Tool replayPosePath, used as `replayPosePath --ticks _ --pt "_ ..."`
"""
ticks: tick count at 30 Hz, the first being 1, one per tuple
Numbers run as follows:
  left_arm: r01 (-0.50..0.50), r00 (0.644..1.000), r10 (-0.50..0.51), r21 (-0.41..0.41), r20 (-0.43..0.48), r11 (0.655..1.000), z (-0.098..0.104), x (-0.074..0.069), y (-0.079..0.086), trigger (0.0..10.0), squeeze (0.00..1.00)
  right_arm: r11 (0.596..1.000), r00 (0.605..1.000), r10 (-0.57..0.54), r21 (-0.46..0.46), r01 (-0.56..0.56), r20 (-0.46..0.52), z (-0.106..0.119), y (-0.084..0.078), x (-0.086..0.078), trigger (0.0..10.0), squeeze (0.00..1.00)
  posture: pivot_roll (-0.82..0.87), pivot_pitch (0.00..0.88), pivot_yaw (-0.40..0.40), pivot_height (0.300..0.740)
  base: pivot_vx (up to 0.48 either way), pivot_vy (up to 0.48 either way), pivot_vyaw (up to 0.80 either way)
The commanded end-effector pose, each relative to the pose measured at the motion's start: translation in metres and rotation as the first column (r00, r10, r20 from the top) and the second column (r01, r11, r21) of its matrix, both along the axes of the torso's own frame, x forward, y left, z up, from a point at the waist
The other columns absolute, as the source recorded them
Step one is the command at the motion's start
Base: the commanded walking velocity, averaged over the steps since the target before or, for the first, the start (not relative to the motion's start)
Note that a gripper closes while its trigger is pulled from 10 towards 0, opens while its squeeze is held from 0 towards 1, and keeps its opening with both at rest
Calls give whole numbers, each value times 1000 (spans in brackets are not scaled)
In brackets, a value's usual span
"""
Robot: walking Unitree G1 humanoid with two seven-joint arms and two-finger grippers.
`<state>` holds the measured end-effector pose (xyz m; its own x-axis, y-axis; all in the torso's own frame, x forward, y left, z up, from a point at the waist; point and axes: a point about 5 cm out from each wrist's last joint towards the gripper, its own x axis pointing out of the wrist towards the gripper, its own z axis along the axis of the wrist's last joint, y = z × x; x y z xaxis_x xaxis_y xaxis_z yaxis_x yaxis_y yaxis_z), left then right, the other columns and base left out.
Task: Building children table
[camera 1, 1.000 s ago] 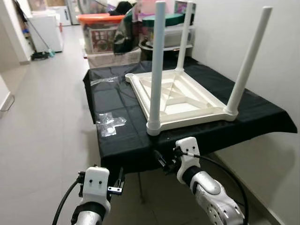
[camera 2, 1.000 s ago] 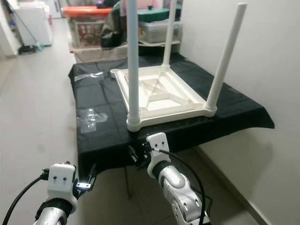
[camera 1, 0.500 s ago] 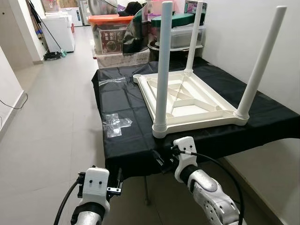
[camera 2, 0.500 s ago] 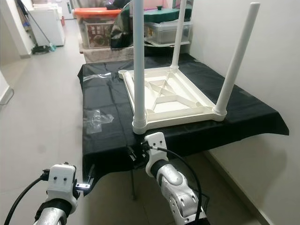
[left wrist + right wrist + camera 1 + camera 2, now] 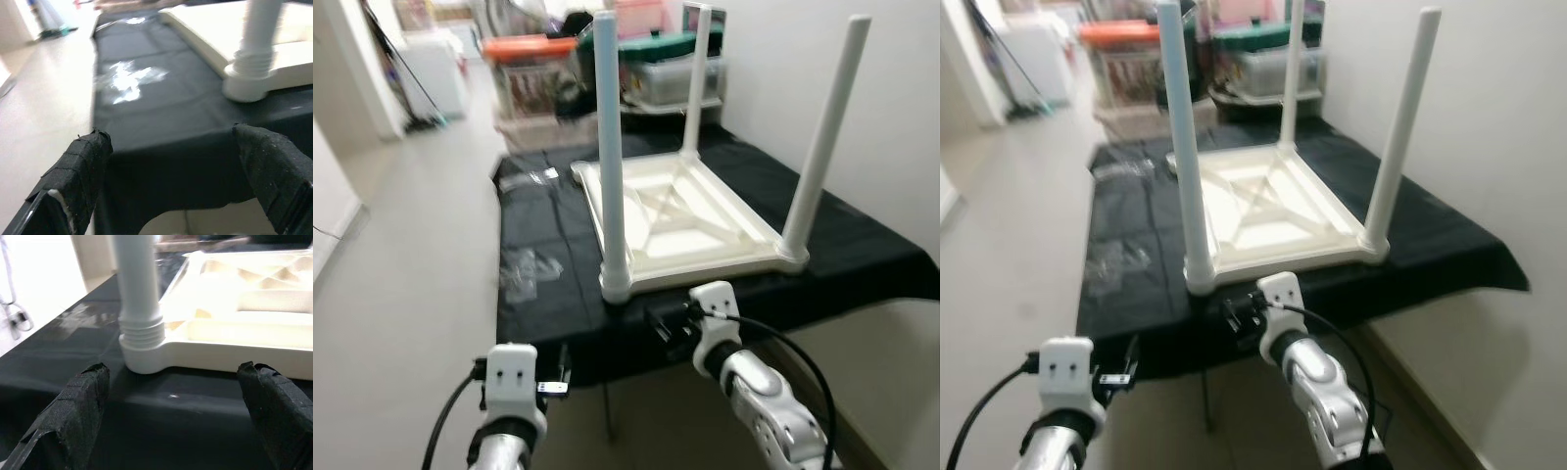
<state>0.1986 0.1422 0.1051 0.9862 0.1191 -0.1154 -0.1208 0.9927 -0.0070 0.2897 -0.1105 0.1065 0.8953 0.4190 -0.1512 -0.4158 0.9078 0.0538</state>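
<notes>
Jaws spread on both grippers; children table (image 5: pixel 680 211) legs cropped above.

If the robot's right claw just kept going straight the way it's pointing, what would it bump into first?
Probably the near leg of the upside-down white table, at its screwed-in base. The right gripper, fingers open, points across the black cloth edge at that corner. It might brush the cloth first; depth is unclear.
</notes>
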Motion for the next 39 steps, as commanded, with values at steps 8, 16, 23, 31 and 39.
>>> replayPosePath --ticks 8,16,23,31,39 --pt "-55 998 55 -3 7 999 1 -1 6 10000 0 1000 1000 1 17 -2 14 3 2 3 10000 0 58 0 -17 740 0 0 0" --pt "-61 997 59 35 45 998 9 -1 9 10000 0 999 999 -23 26 23 30 6 -3 7 10000 0 57 0 -16 740 0 0 0" --pt "-21 1000 21 37 6 999 0 -11 3 10000 0 997 999 -43 69 42 20 6 -5 7 10000 0 54 0 -16 740 -124 0 0" --pt "-7 1000 7 40 -3 999 -2 -9 1 10000 0 998 999 -5 60 3 32 4 5 -1 10000 0 55 0 -14 740 -350 0 0" --pt "-11 1000 11 42 0 999 0 -8 2 10000 0 999 999 -27 44 26 41 4 3 0 10000 0 55 0 -11 740 -238 0 0"
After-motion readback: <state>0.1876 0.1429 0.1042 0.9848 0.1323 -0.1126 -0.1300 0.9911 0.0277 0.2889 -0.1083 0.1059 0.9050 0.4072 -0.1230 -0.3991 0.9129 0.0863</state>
